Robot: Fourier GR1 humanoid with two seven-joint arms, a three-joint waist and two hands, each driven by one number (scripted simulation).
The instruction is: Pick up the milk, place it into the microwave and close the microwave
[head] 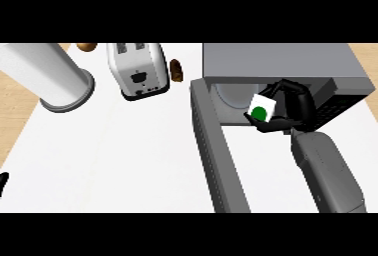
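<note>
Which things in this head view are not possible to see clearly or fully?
- White milk carton with green dot: partly covered by the black right hand.
- Grey microwave interior: mostly hidden under its top.
- Left hand: only a sliver at the left edge.
- Brown items behind the silver toaster: partly hidden, unidentifiable.

White cylinder, toaster, bread roll

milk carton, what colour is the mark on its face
White carton with a round green mark, held in the right hand at the microwave opening; head view shows it.
</note>
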